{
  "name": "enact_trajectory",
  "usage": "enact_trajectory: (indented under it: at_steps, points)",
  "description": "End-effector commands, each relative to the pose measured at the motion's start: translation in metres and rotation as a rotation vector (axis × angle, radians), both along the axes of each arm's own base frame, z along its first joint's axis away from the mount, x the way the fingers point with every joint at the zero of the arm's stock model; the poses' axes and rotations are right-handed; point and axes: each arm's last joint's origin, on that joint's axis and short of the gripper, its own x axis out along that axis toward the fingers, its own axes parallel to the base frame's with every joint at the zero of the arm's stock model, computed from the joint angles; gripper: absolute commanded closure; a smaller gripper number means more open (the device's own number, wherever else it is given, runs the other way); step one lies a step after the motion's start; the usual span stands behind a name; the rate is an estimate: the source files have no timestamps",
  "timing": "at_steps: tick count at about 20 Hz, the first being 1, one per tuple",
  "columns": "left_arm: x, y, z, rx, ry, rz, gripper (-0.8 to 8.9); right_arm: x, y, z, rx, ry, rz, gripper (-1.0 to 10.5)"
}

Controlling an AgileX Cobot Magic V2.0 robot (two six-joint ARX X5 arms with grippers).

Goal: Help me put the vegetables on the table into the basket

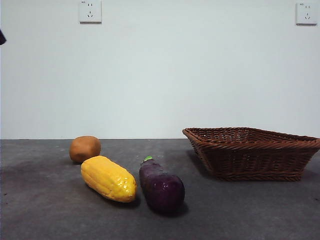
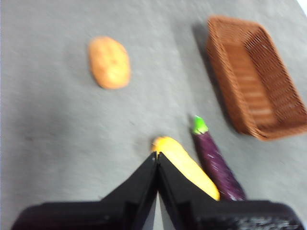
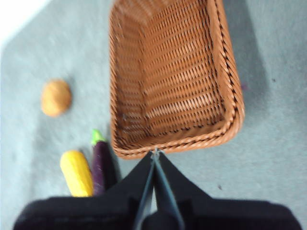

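A brown potato [image 1: 85, 148], a yellow corn cob [image 1: 108, 178] and a dark purple eggplant [image 1: 161, 186] with a green stem lie on the dark grey table [image 1: 45, 200], left of centre. The brown wicker basket [image 1: 252, 152] stands at the right and holds nothing. My left gripper [image 2: 157, 155] is shut and empty, high above the table, left of the corn [image 2: 184, 165], with the eggplant [image 2: 216, 165], potato [image 2: 109, 62] and basket [image 2: 256, 76] in its view. My right gripper [image 3: 154, 153] is shut and empty, high above the table, short of the basket. Its view also shows the corn [image 3: 76, 172], eggplant [image 3: 100, 165] and potato [image 3: 56, 97].
A white wall with two power sockets [image 1: 90, 11] stands behind the table. A black arm tip [image 1: 2, 37] shows at the upper left edge of the front view.
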Motion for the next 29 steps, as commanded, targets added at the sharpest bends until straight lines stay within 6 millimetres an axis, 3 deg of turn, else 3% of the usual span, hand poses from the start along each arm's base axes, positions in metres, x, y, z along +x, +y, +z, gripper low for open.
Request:
enact_trajectory:
  at_steps: [1,3,8,10,20,25,29]
  points:
    - [0.005,-0.003,-0.001,-0.046,0.036,-0.054,8.17,0.021,-0.001,0.005,-0.062,0.041,0.062,7.5]
    - [0.007,-0.005,-0.004,-0.08,0.065,-0.101,8.17,0.041,-0.003,0.008,-0.101,0.083,0.083,5.2]
    - [0.01,-0.007,-0.014,-0.127,0.183,-0.148,8.17,0.098,-0.007,0.011,-0.172,0.208,0.148,4.6]
    - [0.012,-0.008,-0.016,-0.134,0.199,-0.154,8.17,0.122,-0.009,0.008,-0.217,0.269,0.145,3.7]
    - [0.016,-0.008,-0.02,-0.102,0.193,-0.184,8.17,0.214,0.019,-0.039,-0.35,0.4,0.276,3.8]
    - [0.016,-0.01,-0.02,-0.096,0.194,-0.198,8.17,0.237,0.024,-0.066,-0.398,0.449,0.29,3.9]
    - [0.016,-0.011,-0.02,-0.088,0.189,-0.207,8.17,0.244,0.024,-0.088,-0.402,0.487,0.319,4.8]
